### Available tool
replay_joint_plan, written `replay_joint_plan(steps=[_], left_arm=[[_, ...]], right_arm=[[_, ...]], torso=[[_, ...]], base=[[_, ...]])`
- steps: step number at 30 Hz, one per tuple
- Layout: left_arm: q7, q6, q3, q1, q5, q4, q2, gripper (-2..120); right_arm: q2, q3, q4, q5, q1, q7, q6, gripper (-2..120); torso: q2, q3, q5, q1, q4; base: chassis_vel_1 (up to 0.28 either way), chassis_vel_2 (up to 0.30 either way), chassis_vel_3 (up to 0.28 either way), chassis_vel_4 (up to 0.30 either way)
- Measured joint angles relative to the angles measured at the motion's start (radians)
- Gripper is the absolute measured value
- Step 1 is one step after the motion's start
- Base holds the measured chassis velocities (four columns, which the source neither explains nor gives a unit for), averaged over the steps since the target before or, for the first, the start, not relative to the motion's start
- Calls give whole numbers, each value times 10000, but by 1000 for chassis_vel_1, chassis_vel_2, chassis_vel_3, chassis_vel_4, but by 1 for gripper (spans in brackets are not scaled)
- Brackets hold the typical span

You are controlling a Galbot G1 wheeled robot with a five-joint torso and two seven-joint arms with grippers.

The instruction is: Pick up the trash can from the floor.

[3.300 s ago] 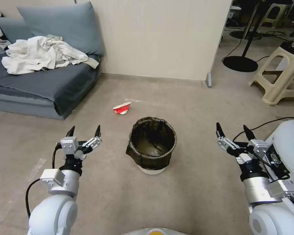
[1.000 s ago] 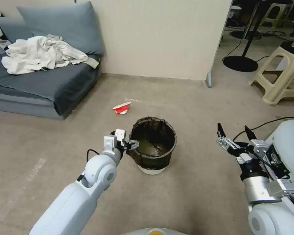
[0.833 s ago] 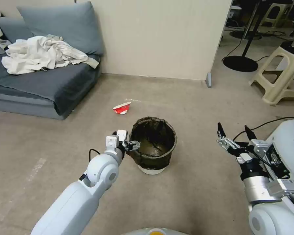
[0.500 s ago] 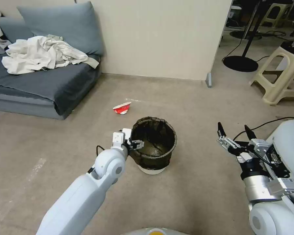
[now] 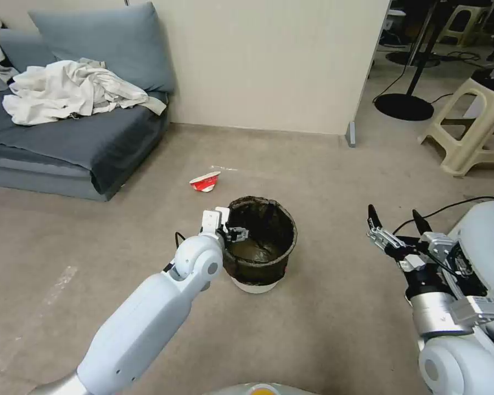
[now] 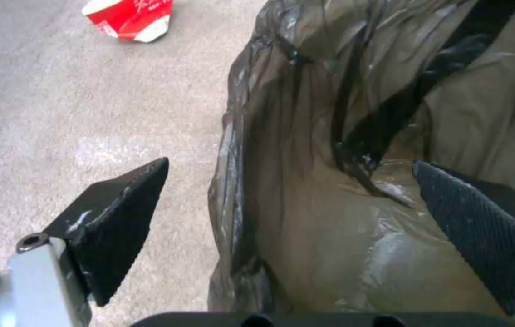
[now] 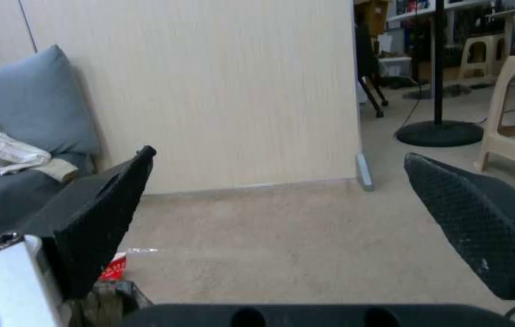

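With the left claw [image 5: 237,233] open astride the rim of the trash can [image 5: 256,247] on the floor [image 5: 324,307], closing on loose bag film alone risks slippage; right claw [image 5: 394,226] open, idle.

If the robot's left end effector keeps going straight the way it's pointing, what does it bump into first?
Probably the trash can. The open left end effector straddles its bag-covered rim, one finger outside over the floor, the other inside. Going straight, the rim would likely meet it first, though depth is unclear.
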Motion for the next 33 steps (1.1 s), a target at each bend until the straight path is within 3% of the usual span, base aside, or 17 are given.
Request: replay_joint_plan(steps=[13, 30, 33], left_arm=[[-20, -33, 447, -450, 50, 912, 35, 100], [-282, 1, 587, -437, -205, 998, 225, 98], [-352, 3, 620, -441, -302, 995, 236, 93]], right_arm=[[5, -1, -77, 10, 66, 9, 0, 100], [53, 12, 61, 3, -51, 10, 9, 100], [65, 12, 65, 1, -55, 10, 11, 100]], torso=[[0, 0, -1, -1, 0], [0, 0, 0, -1, 0], [0, 0, -1, -1, 0]], base=[[0, 0, 0, 0], [0, 0, 0, 0], [0, 0, 0, 0]])
